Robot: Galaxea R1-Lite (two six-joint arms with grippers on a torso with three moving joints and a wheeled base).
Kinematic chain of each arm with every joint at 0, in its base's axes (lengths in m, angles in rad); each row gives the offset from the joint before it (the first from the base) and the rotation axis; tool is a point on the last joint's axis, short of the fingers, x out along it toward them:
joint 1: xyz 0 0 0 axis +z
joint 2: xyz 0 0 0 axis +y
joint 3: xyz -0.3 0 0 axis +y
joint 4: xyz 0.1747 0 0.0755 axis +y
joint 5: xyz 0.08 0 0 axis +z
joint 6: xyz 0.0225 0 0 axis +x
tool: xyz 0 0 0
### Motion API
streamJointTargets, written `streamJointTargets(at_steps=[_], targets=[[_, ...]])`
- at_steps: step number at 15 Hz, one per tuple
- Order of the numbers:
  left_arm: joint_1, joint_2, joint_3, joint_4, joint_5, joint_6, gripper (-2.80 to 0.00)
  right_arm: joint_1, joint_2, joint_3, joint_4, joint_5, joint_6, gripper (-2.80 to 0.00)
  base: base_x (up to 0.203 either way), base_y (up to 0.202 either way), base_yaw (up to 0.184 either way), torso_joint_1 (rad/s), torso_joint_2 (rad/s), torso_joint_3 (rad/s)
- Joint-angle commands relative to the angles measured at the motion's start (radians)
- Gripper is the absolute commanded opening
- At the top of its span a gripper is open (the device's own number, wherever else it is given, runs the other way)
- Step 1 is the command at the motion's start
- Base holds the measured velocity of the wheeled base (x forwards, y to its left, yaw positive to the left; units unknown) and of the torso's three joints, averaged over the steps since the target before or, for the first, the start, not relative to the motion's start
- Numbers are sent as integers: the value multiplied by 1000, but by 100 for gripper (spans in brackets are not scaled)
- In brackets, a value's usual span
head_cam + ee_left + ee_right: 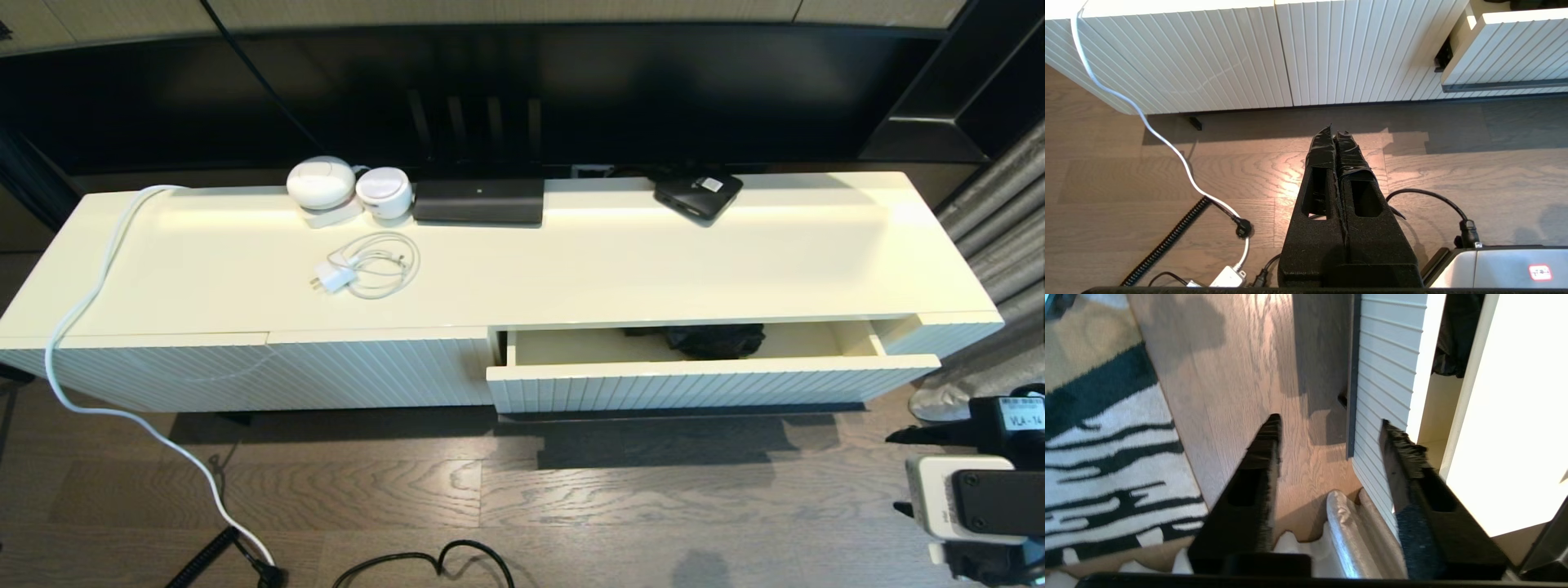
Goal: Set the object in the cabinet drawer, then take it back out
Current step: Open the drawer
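Umbrella [714, 340]: black bundle lying inside the open drawer, centre-right of the head view.
Drawer [710, 382]: pulled partway out, fluted front facing the floor.
Right gripper [1331, 426]: fingers spread wide, empty, beside the drawer front.
Left gripper [1334, 132]: fingers pressed together, over the wooden floor.

The umbrella [715, 339] lies in the pulled-out drawer [710, 384], right of the fluted panel [269, 371].
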Motion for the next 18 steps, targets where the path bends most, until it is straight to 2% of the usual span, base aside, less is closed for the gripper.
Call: streamJointTargets(at_steps=[1, 4, 7, 13, 18], targets=[[-1, 2, 2, 0, 0, 0, -280, 18, 76, -2, -39, 0, 31, -280, 0, 0, 0, 0, 0, 0], [-1, 2, 2, 0, 0, 0, -280, 77, 243, -34, -132, -7, 156, -280, 0, 0, 0, 0, 0, 0], [1, 2, 2, 0, 0, 0, -280, 109, 354, -106, -155, -52, 198, -280, 0, 0, 0, 0, 0, 0], [-1, 2, 2, 0, 0, 0, -280, 110, 448, -201, -187, -81, 194, -280, 0, 0, 0, 0, 0, 0], [1, 2, 2, 0, 0, 0, -280, 107, 512, -217, -289, -88, 124, -280, 0, 0, 0, 0, 0, 0]])
